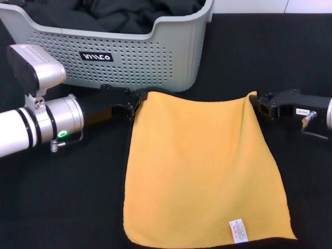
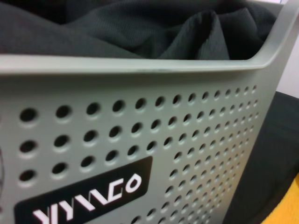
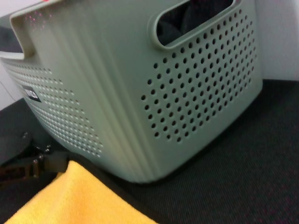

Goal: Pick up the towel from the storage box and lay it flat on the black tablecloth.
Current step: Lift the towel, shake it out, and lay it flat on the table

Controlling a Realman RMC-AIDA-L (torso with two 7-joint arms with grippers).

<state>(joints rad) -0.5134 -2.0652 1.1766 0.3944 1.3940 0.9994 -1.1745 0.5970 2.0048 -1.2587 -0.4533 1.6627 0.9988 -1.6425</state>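
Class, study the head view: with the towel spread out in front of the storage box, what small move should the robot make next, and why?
Probably open both jaws and release. The towel lies yellow side up, nearly flat on the black tablecloth, while the left gripper and right gripper sit at its two far corners.

Looks like a staged test bench for laundry handling rather than a lived-in home. Surface fully draped in a black tablecloth [image 1: 62, 197] with a fine grainy weave. At the far side, a perforated grey storage box [image 1: 155, 57] heaped with dark cloths [image 1: 129, 18]. Behind it, a plain pale wall [image 3: 280, 37].
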